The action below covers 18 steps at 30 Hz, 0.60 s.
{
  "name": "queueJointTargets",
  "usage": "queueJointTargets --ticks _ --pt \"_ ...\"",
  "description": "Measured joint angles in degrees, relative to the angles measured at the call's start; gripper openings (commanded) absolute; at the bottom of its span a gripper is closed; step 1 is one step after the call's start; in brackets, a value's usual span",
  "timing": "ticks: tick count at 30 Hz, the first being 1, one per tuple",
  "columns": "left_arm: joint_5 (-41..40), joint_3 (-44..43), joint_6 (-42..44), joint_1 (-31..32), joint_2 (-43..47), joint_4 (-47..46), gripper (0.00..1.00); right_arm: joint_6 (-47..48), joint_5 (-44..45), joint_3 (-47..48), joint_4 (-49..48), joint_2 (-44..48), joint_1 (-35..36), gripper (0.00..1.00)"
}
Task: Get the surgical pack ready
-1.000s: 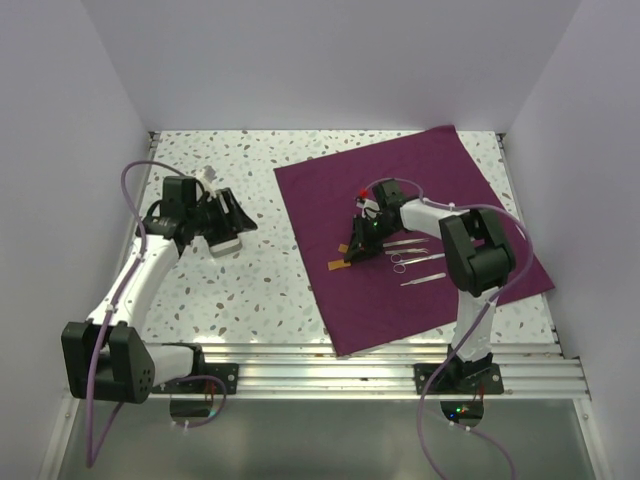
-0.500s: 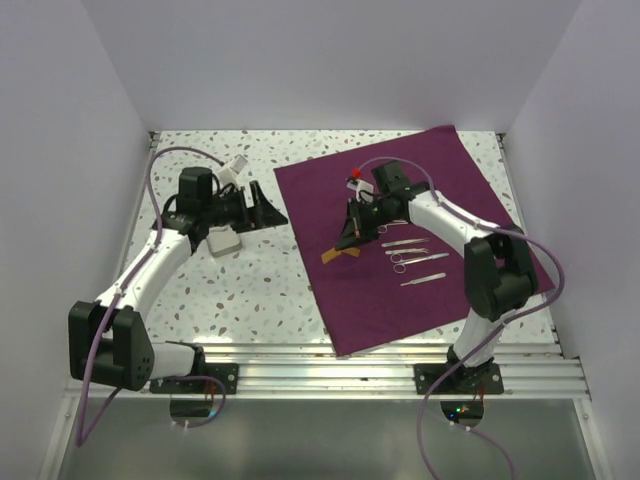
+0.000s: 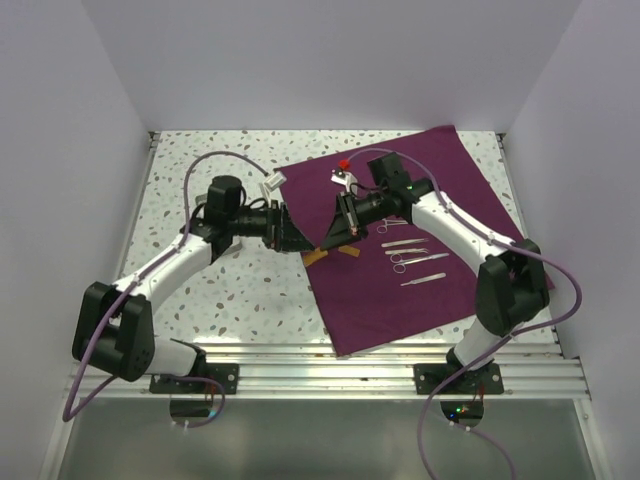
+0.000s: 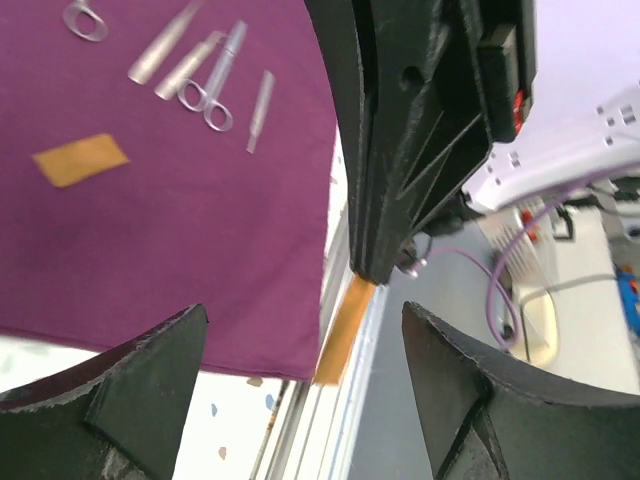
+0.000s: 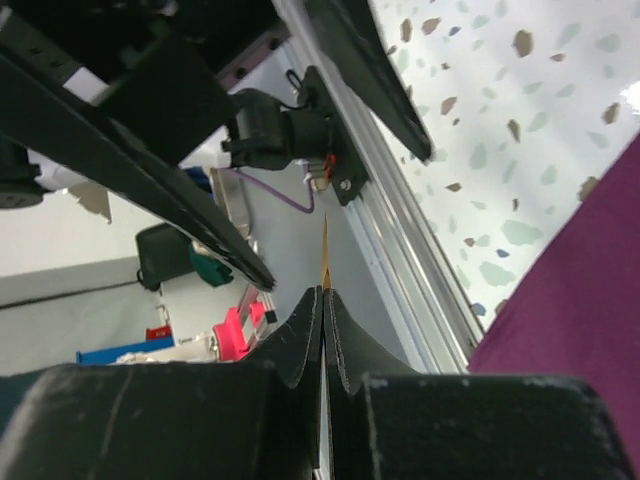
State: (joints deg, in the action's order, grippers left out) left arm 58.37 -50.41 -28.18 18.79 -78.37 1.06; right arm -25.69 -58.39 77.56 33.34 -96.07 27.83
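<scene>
Right gripper [image 3: 327, 244]: clenched on one end of orange strip [image 4: 343, 325].
Left gripper [image 4: 303, 312]: jaws spread, strip just ahead, untouched.
Strip axis: free end points near-left.

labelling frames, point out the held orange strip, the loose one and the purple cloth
held orange strip [image 4: 343, 335]: left wrist view, hanging middle
loose orange strip [image 4: 80, 160]: left wrist view, centre
purple cloth [image 3: 462, 165]: top external view, bare far part
</scene>
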Motion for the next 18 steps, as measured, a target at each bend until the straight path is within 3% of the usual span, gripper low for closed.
queueJointTargets --ticks 5,9,16,17,18 --pt "3.9 1.2 -0.8 1.4 -1.0 -1.9 0.75 -0.6 -2.7 0.2 -0.6 0.5 1.0 0.00" --pt "6.7 1.6 -1.5 1.5 -1.7 -3.4 0.61 -0.9 -3.6 0.2 -1.3 0.6 1.1 0.00" --pt "11.5 5.0 -6.3 1.6 -1.7 -10.1 0.15 -0.9 -4.1 0.8 -1.2 0.6 1.1 0.02" --pt "12.1 5.4 -6.8 1.6 -1.7 -10.6 0.07 -0.8 -3.9 1.0 -1.2 0.5 1.1 0.16" --pt "12.6 5.6 -7.0 1.6 -1.7 -10.9 0.00 -1.0 -3.8 1.3 -1.1 0.4 1.1 0.23"
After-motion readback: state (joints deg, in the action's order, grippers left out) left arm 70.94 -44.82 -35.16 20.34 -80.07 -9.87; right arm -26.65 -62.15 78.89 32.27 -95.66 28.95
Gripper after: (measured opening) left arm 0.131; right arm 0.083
